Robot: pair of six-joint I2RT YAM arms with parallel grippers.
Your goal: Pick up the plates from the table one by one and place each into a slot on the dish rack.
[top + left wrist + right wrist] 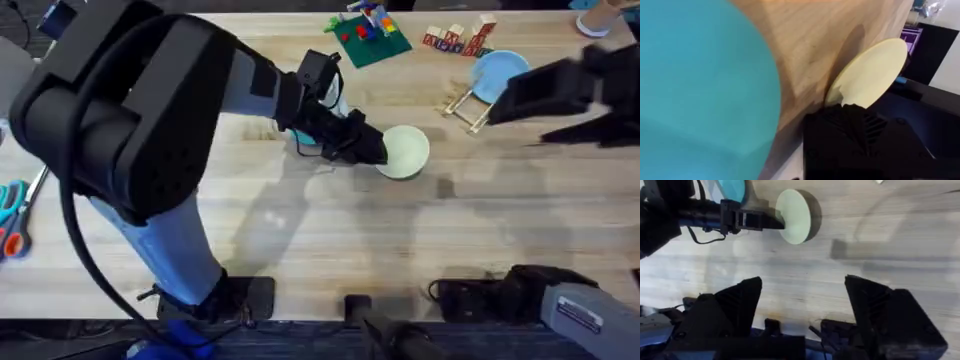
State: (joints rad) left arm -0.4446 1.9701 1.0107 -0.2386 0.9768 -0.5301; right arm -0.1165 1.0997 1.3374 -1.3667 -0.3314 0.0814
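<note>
My left gripper (372,150) is shut on the rim of the pale cream-yellow plate (407,152) near the middle of the table (330,250). The plate is tilted, with its far edge up (795,215). A bright blue plate (695,90) lies flat right beside that gripper, partly under the arm (304,140). A light blue plate (497,73) lies nearly flat at the end of the dish rack (463,108) at the back right. My right gripper (802,282) hangs open and empty above the table, in front of the rack.
A green baseplate with bricks (370,38) and a pile of wooden letter blocks (458,40) sit at the back edge. Scissors (10,215) lie at the far left. Bare wood spreads across the front half of the table.
</note>
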